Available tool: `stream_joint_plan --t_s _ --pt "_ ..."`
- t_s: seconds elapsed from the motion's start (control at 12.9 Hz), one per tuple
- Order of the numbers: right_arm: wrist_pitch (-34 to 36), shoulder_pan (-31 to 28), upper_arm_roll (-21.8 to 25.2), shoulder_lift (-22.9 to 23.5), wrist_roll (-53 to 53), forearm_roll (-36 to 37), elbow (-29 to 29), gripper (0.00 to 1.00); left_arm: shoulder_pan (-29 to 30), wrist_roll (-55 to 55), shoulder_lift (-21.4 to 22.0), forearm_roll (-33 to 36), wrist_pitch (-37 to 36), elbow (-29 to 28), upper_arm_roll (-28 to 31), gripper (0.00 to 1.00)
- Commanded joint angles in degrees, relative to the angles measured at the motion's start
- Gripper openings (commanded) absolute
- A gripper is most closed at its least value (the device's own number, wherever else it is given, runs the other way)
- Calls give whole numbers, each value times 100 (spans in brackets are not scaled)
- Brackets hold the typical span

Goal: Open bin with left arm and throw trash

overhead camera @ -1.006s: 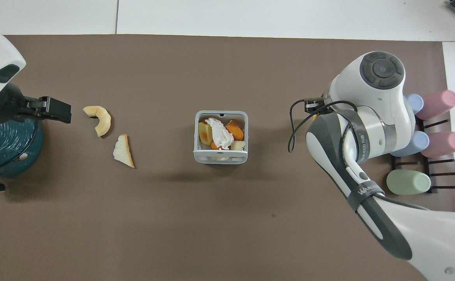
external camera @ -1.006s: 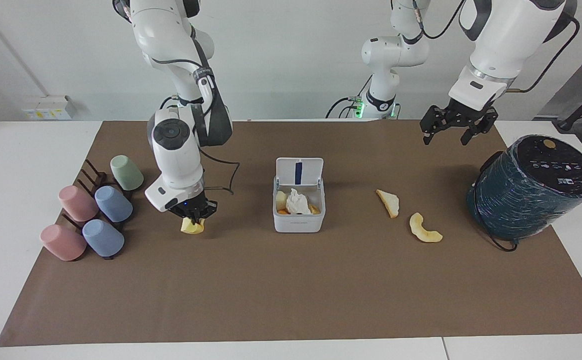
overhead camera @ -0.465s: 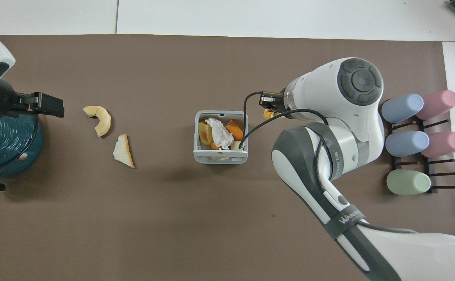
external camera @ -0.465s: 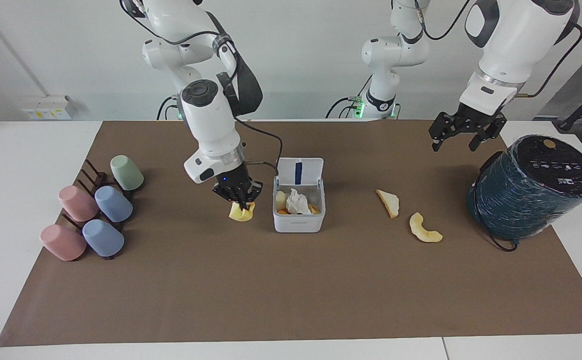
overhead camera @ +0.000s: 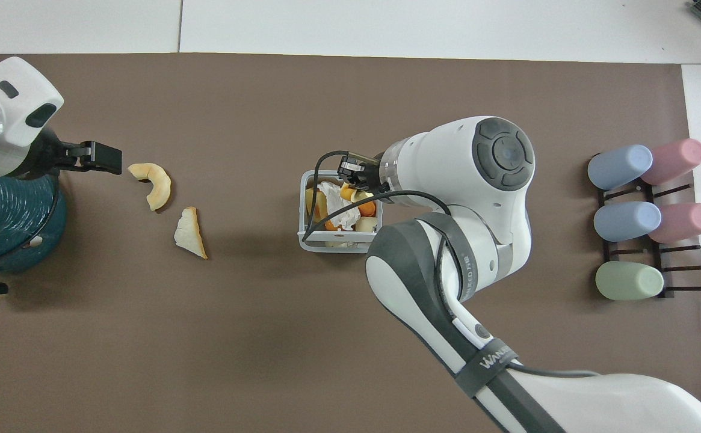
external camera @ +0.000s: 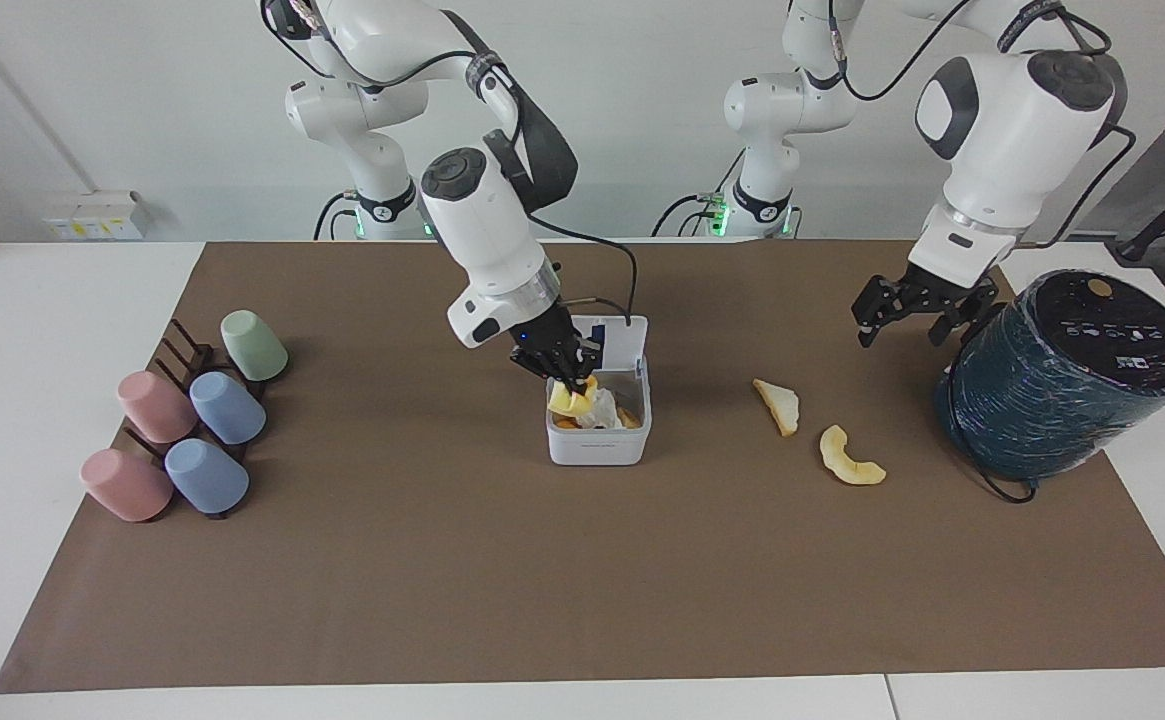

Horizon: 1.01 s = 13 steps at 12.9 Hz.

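Facing view: the right hand (external camera: 570,378) hangs right over the open bin (external camera: 598,440), its arm bent sharply at the elbow and the wrist tipped down and inward, fingers pinching the yellow wedge (external camera: 573,398) just above the rim. From overhead, that same right hand (overhead camera: 350,176) sits over the bin (overhead camera: 309,240), the wedge (overhead camera: 350,193) poised above crumpled white tissue (overhead camera: 334,204) and orange scraps (overhead camera: 367,208) inside. The bin's lid (external camera: 622,345) stands upright at the side nearer the robots, in the middle of the brown mat (external camera: 442,560) on the tabletop (external camera: 32,400).

Over at the left arm's end, the left hand (external camera: 909,318) hovers, fingers spread and pointing down, beside the dark teal cylinder (external camera: 1067,375); overhead it sits just beside the crescent peel (overhead camera: 153,183). That peel (external camera: 850,458) and the triangular slice (external camera: 778,405) lie on the mat between bin and cylinder, the slice nearer the robots. At the right arm's end, pastel cups (external camera: 182,425) rest on their rack (external camera: 182,350).
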<state>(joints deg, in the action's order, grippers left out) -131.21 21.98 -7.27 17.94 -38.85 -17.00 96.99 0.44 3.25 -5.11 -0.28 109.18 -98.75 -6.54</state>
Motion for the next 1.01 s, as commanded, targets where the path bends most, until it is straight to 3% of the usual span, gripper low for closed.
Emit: stream_joint_plan --t_s 0.0,0.15,0.31,0.46,0.54,0.7,0.93 --pt "-150 -45 -20 104 -70 -180 74 0 210 -79 -226 89 811 -398 -58 100" --pt "-159 25 -29 157 -79 -180 92 6 298 -79 -315 89 1664 -898 -58 100" --pt "-159 60 -29 140 -79 -233 171 41 316 -44 -612 81 2097 -1041 -58 100" --pt "-159 95 -29 131 -88 -242 180 46 316 0 -859 81 2378 -1076 -58 98" --pt "-159 96 -29 131 -96 -242 180 59 316 79 -973 81 2440 -1077 -58 97" --pt "-159 96 -20 140 -105 -242 136 100 246 473 -1289 81 2738 -1103 -58 94" --pt "-177 -36 41 70 17 -49 -39 100 281 808 -1545 81 3161 -1278 -58 91"
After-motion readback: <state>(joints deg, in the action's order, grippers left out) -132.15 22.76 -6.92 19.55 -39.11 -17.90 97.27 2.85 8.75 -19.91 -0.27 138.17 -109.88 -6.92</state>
